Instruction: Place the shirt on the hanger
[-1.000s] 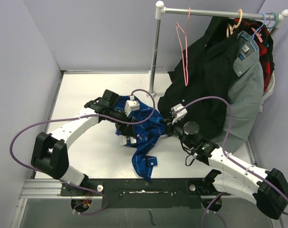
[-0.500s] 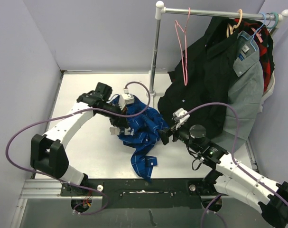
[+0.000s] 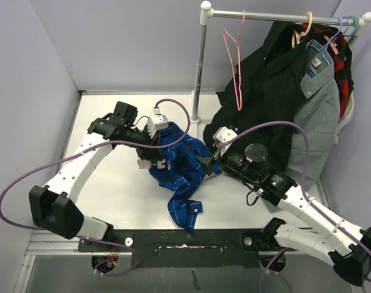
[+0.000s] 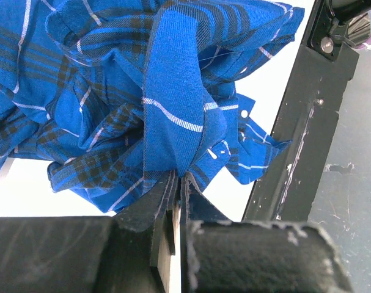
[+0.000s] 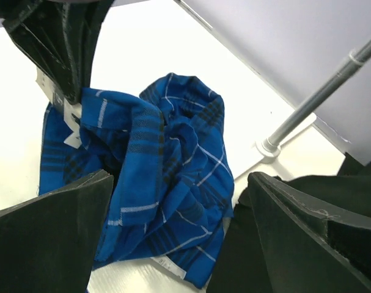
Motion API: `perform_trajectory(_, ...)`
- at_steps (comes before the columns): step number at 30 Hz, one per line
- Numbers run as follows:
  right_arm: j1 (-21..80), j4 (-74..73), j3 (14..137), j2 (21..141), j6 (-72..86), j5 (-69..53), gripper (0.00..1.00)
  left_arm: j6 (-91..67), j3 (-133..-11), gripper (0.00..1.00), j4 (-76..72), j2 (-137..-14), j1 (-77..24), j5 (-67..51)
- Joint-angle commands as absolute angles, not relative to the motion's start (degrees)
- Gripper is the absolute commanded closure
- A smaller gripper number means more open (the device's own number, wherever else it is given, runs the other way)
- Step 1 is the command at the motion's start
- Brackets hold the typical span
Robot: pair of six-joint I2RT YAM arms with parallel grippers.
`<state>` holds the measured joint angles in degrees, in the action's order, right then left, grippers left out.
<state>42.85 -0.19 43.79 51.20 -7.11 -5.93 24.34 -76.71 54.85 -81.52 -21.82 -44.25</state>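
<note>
Room, from above: lilac walls around a white tabletop [image 3: 130, 201], with a clothes rail [image 3: 283, 17] at the back right. The pink hanger [image 3: 238, 91] hangs hooked on it, well apart from the shirt [image 3: 180, 168], which sits bunched mid-tabletop.
Risk, from above: that shirt is one crumpled ball, no collar or shoulder opened out. Lifted like this, I'd say it comes up as a lump the hanger can't enter. The purple cable [image 3: 173, 101] loops close over the cloth and could catch it.
Arms, from above: the left arm sweeps in from the left, with the left hand [image 3: 150, 163] down at the shirt's left edge. The right arm reaches across from the right, with the right hand [image 3: 208, 165] at the shirt's right edge.
Risk, left wrist: the bite takes only a narrow fold, and a sharp pull could slide it free.
Hand, left wrist: the left hand [image 4: 178, 183] has its fingers pressed together on that fold, and the shirt [image 4: 173, 91] bulges beyond them.
Risk, right wrist: closing from here might gather several layers at once.
Hand, right wrist: the right hand [image 5: 179, 183] is spread wide and holding nothing. The shirt [image 5: 173, 140] lies beyond the gap, and the left hand [image 5: 66, 91] is clamped on its far corner.
</note>
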Motion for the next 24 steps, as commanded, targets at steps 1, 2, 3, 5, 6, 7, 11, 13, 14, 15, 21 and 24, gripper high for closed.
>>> perform_trajectory(1,43.9,3.7,46.9,53.2,-6.7,-9.1,0.02,23.6,-78.3,1.0,54.6,-80.0,-22.2,-45.4)
perform_trajectory(2,44.4,4.0,46.9,54.3,-7.0,-9.2,0.02,23.6,-78.2,1.0,54.5,-80.0,-22.3,-45.4)
perform_trajectory(3,45.0,4.5,47.0,55.4,-7.2,-9.2,0.02,23.6,-78.1,1.0,54.5,-80.0,-22.4,-45.4)
perform_trajectory(5,46.8,6.3,46.8,57.7,-7.7,-8.7,0.02,23.4,-78.1,1.0,54.4,-80.0,-22.5,-45.4)
perform_trajectory(6,47.7,7.2,46.8,59.5,-8.1,-8.2,0.02,23.3,-78.2,1.0,54.5,-80.0,-22.5,-45.4)
perform_trajectory(7,48.7,7.8,47.0,61.1,-8.6,-7.7,0.02,23.3,-78.3,1.0,54.6,-80.1,-22.6,-45.4)
perform_trajectory(11,51.1,10.7,47.8,67.0,-11.3,-5.7,0.02,23.6,-78.7,1.0,55.0,-80.2,-22.9,-45.4)
perform_trajectory(13,51.0,13.7,47.6,69.5,-12.0,-4.8,0.0,23.6,-79.1,1.0,55.3,-80.2,-23.1,-45.5)
perform_trajectory(14,50.8,15.0,47.6,70.6,-12.5,-4.1,0.01,23.6,-79.2,1.0,55.3,-80.3,-23.2,-45.6)
perform_trajectory(15,50.4,16.2,47.5,71.6,-13.0,-3.6,0.03,23.7,-79.3,1.0,55.4,-80.3,-23.2,-45.7)
perform_trajectory(21,48.5,24.7,45.3,75.4,-12.6,-1.9,0.69,24.3,-78.7,1.0,55.1,-80.4,-23.3,-46.3)
perform_trajectory(24,48.4,26.9,44.6,75.8,-10.3,-0.5,1.0,24.2,-78.9,1.0,54.5,-81.5,-23.4,-46.4)
